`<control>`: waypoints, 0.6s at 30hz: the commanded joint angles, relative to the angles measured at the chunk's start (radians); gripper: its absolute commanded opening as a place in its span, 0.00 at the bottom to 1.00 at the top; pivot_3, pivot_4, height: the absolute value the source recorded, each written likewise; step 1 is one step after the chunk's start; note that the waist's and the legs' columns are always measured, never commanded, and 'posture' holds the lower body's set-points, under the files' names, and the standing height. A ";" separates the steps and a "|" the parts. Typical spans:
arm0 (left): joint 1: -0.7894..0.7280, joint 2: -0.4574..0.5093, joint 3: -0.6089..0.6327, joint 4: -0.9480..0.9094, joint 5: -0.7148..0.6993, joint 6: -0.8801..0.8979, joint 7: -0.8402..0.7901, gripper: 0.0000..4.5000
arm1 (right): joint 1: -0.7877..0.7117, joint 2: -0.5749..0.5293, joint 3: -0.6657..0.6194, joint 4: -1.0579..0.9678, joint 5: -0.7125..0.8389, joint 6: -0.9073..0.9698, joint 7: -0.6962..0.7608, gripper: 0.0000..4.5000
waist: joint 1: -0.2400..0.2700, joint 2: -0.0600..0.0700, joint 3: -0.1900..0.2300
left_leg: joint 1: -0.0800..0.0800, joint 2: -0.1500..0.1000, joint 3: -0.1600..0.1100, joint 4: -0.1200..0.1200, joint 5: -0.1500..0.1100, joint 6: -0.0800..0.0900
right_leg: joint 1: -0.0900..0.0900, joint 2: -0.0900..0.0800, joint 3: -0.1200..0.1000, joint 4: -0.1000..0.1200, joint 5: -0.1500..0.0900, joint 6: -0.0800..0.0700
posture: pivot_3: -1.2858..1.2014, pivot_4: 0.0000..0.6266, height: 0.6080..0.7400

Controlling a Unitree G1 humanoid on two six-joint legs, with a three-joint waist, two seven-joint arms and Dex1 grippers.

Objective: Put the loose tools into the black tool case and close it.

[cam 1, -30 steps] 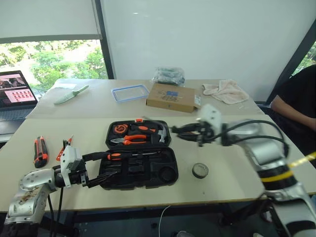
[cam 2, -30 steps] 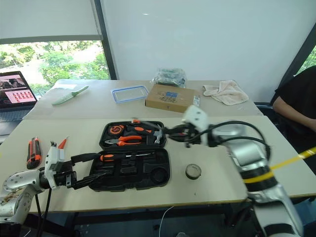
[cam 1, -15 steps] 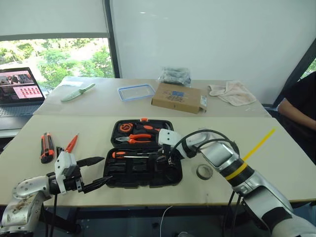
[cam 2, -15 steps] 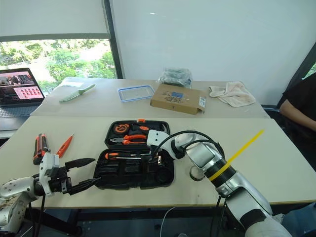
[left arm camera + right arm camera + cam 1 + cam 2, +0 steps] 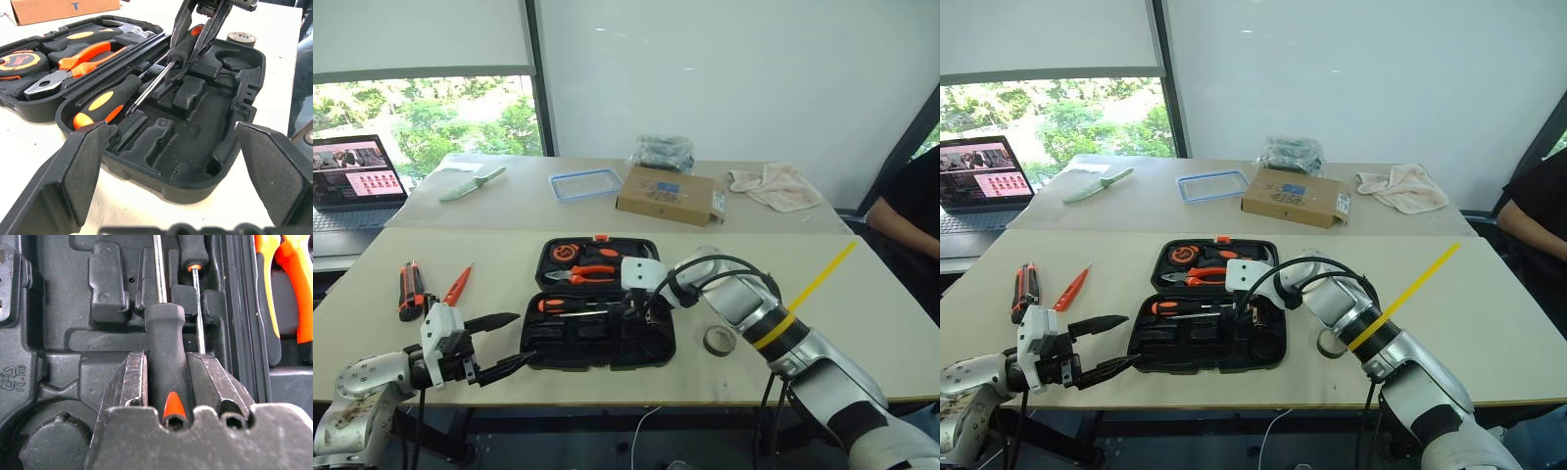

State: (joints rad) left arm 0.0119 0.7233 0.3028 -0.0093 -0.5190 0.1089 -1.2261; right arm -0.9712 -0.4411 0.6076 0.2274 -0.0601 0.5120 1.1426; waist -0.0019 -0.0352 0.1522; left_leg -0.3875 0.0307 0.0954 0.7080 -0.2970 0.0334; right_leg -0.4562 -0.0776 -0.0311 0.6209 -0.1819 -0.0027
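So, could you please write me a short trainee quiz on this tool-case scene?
1. True or false: the right pincer grips a screwdriver over the open case.
2. Which lies outside the case? A) pliers B) tape roll C) tape measure
3. Fill in: the left pincer is ____, near the case's front corner.

Key: 1 true; 2 B; 3 open.
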 commanded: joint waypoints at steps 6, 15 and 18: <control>0.014 0.014 0.036 -0.042 -0.019 -0.010 0.007 1.00 | 0.013 -0.024 -0.031 0.064 -0.015 0.083 0.050 0.21 | 0.005 0.000 0.000 | 0.000 0.000 0.000 0.003 0.000 0.000 | 0.000 0.000 0.000 0.002 0.000 0.000 | 0.52 0.24 1.00; 0.014 0.019 0.045 -0.047 -0.021 -0.005 0.009 1.00 | -0.011 0.026 -0.097 0.087 0.036 0.075 0.085 0.68 | 0.002 0.000 0.000 | 0.001 0.001 0.000 0.003 0.000 0.000 | 0.000 0.000 0.000 0.004 -0.001 -0.001 | 0.52 0.24 1.00; 0.010 0.021 0.045 -0.042 -0.019 -0.002 0.008 1.00 | -0.040 0.032 -0.144 0.096 0.075 0.028 0.113 0.81 | -0.008 0.000 0.000 | 0.001 0.001 0.000 0.003 0.000 0.000 | 0.000 0.001 0.000 0.004 -0.001 -0.002 | 0.52 0.24 1.00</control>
State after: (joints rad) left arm 0.0263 0.7286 0.3275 -0.0267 -0.5190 0.1090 -1.2189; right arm -0.9744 -0.4096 0.5125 0.3254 -0.0145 0.5708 1.2292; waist -0.0099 -0.0352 0.1523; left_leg -0.3871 0.0318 0.0948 0.7108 -0.2970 0.0333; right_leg -0.4567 -0.0769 -0.0315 0.6247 -0.1827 -0.0044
